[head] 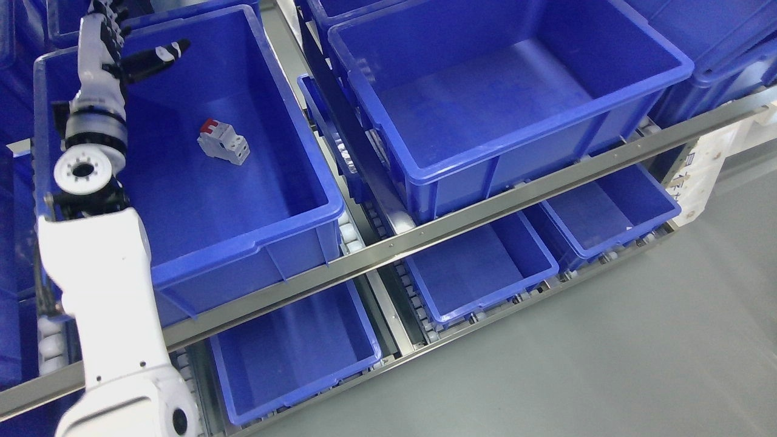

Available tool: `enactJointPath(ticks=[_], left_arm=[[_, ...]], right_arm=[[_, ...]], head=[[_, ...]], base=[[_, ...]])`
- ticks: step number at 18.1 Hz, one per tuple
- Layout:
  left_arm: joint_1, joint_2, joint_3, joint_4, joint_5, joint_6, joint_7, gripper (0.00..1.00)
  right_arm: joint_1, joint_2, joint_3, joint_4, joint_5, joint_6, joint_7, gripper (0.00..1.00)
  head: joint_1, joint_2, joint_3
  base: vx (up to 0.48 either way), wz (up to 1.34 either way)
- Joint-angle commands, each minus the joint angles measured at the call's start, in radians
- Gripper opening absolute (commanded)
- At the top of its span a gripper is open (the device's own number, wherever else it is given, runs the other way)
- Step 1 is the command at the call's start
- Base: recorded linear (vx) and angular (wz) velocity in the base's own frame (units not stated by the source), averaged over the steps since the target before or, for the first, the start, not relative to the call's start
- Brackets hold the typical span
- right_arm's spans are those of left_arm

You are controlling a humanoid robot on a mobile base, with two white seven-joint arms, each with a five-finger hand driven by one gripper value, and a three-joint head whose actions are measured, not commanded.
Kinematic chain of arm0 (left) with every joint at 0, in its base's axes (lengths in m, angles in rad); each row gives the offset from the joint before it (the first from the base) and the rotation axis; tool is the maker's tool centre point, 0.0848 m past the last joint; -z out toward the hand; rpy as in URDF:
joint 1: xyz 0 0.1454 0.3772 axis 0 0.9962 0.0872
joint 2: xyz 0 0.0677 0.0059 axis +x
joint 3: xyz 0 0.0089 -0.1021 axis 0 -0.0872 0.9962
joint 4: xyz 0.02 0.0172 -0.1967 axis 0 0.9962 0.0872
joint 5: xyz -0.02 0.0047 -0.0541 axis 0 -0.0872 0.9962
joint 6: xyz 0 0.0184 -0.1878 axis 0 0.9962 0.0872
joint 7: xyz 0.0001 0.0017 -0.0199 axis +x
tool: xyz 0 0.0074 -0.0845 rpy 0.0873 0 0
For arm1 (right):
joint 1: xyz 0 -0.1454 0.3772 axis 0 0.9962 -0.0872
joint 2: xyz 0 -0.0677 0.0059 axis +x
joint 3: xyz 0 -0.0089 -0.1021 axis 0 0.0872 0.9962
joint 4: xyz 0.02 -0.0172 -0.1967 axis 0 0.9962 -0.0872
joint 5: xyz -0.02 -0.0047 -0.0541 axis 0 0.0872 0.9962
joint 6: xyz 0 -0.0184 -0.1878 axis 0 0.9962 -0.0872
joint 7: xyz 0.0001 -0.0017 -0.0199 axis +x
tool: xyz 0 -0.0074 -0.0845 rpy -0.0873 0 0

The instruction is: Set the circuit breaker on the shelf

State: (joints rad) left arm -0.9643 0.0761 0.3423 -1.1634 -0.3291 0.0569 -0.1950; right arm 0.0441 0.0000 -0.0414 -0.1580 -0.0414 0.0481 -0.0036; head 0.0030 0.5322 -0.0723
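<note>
A small white circuit breaker (223, 142) with a red switch lies on the floor of the blue bin (291, 152) at the left of the upper shelf level. My left arm rises from the lower left along that bin's left wall. Its hand (130, 45) hovers over the bin's far left corner, well above and left of the breaker. The fingers are spread, one dark finger (156, 57) pointing right, and they hold nothing. The right arm does not show.
A larger blue bin (546, 121) sits to the right on the same level. Several smaller blue bins (479, 267) sit on the roller level below. A metal rail (461, 221) runs along the shelf front. Grey floor lies at the lower right.
</note>
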Motion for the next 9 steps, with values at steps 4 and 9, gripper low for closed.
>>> enactJointPath(ticks=[4, 9], left_arm=[[0.173, -0.059, 0.066, -0.444, 0.051, 0.009, -0.023, 1.00], [0.225, -0.059, 0.053, -0.452, 0.051, 0.015, -0.023, 1.00]], right_arm=[[0.000, -0.017, 0.000, 0.000, 0.000, -0.001, 0.001, 1.00], [0.000, -0.017, 0.000, 0.000, 0.000, -0.001, 0.001, 1.00]], head=[[0.0000, 0.000, 0.000], [0.0000, 0.000, 0.000]], base=[[-0.138, -0.08], [-0.176, -0.03]])
